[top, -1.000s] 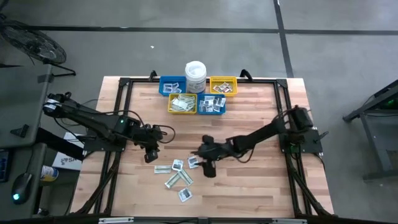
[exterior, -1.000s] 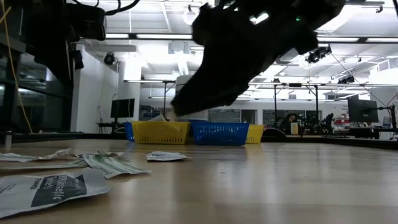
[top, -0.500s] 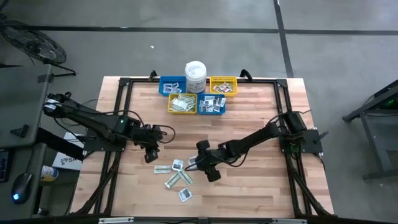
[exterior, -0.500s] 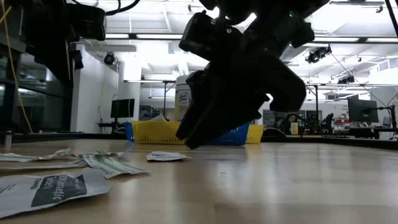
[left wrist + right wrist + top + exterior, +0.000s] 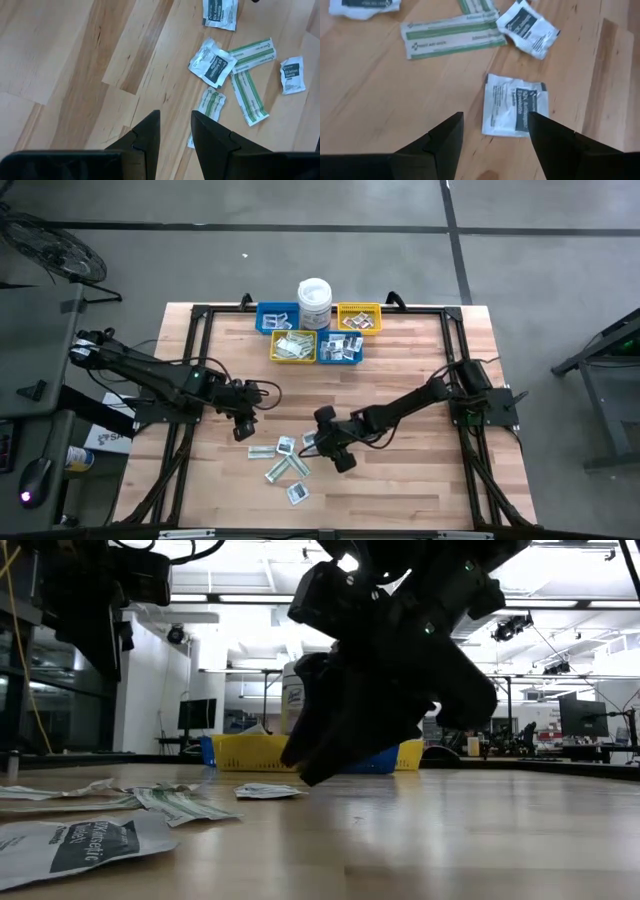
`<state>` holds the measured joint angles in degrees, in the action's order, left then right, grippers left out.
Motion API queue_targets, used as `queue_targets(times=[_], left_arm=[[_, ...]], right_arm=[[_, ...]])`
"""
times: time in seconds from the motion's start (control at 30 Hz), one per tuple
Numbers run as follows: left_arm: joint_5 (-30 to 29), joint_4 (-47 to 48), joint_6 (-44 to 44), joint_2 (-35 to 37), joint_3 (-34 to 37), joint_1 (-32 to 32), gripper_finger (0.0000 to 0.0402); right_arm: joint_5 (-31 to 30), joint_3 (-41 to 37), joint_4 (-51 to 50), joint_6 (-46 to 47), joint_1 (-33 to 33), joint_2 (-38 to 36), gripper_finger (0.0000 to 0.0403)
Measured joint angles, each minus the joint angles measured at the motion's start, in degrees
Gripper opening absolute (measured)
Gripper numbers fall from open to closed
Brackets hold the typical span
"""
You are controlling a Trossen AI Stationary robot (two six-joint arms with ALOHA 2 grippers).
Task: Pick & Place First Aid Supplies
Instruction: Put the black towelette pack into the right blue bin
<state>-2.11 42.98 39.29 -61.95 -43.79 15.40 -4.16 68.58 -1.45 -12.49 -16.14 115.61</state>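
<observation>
High view: right end effector (image 5: 322,440) poised over the packets (image 5: 285,460), fingers spread, empty.
Left end effector (image 5: 243,427) waits beside the pile on the wooden surface (image 5: 400,380), half parted, holding nothing; bins (image 5: 293,347) sit at the far edge. Low view: packets lie flat, bins behind, a lit workshop beyond. Right wrist view: a white packet (image 5: 515,106) lies between the fingers (image 5: 445,135); the step looks like reaching, and next calls for lowering and closing on it.

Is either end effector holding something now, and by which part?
Nothing is held. The right end effector is open above a white square paper packet; the left end effector hangs empty over bare wood.
</observation>
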Motion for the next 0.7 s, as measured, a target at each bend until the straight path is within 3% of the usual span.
queue_targets(times=[0.33,0.57,0.7], left_arm=[[-0.02,-0.02,0.09,0.00,-0.02,0.01,0.0111],[-0.02,0.09,0.25,0.00,-0.02,0.01,0.0111],[-0.03,0.11,0.26,0.00,-0.02,0.00,0.0111]], right_arm=[[0.98,0.07,3.85,-1.92,0.13,2.93,0.0204],[0.78,0.12,3.83,0.95,1.48,3.53,0.0201],[4.08,0.11,1.69,4.57,3.19,3.54,0.0190]])
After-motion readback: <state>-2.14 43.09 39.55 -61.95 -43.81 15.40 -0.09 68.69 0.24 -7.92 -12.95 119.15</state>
